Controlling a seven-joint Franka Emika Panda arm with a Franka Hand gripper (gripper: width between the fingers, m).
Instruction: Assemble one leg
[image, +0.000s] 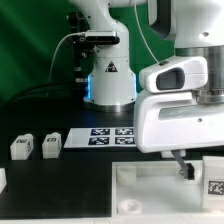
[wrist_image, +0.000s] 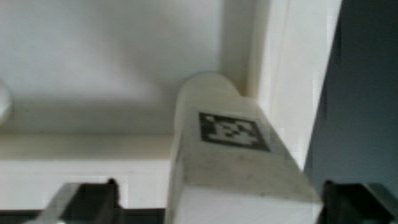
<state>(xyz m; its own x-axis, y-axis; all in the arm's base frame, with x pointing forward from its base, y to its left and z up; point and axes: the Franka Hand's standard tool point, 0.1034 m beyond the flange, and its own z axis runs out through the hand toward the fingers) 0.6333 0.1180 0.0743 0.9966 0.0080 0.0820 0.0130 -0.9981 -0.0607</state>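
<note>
In the wrist view my gripper (wrist_image: 222, 205) is open around a white leg (wrist_image: 228, 150) that carries a black-and-white tag. Its black fingers (wrist_image: 89, 200) are spread apart on both sides of the leg. The leg's far end points into a corner of the white tabletop (wrist_image: 107, 80), close to the raised rim (wrist_image: 294, 60). In the exterior view the gripper (image: 181, 166) hangs low over the right part of the tabletop (image: 140, 195), and the leg shows below the hand. Two more legs (image: 22, 146) (image: 50, 145) stand on the black table at the exterior view's left.
The marker board (image: 112, 137) lies behind the tabletop. The robot's base (image: 108, 75) stands at the back with cables beside it. The white tagged leg (image: 213, 185) sits at the exterior view's right edge. Another white part (image: 3, 180) shows at the left edge.
</note>
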